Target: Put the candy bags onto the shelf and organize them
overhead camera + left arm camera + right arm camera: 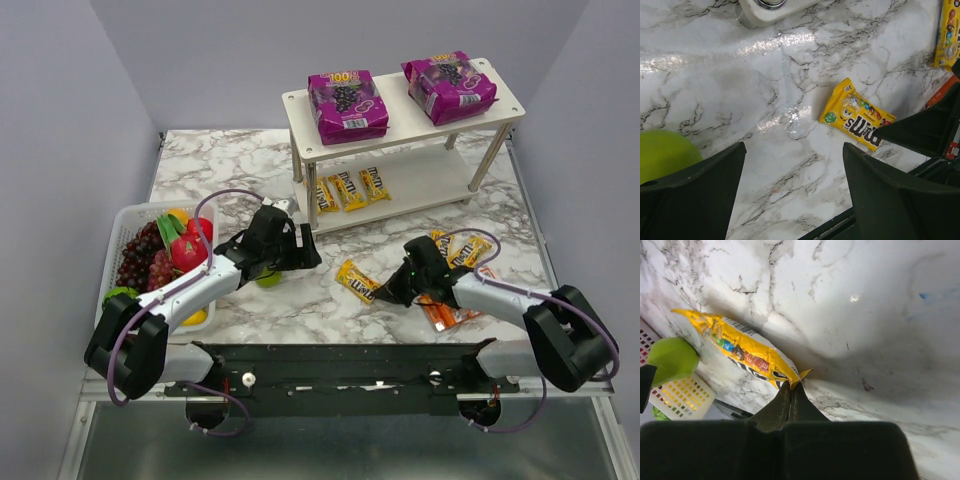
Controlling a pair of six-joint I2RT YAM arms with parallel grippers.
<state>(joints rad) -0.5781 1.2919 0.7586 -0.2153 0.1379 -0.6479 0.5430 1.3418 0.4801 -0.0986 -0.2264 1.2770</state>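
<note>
Two purple pouches (347,104) (449,86) lie on the top tier of the white shelf (298,104). Three yellow packets (349,189) lie on its lower tier. My right gripper (388,293) is shut on the corner of a yellow packet (357,281) that lies on the marble. The right wrist view shows the shut tips (791,387) pinching that packet (740,350). Two more yellow packets (453,247) and the orange pack (446,316) lie by the right arm. My left gripper (300,250) is open and empty above the table (794,147), left of the same packet (856,114).
A white fruit basket (112,250) with grapes and other fruit stands at the left. A green fruit (268,280) lies under the left wrist and shows in the left wrist view (662,152). A shelf foot (770,7) is just ahead of the left gripper.
</note>
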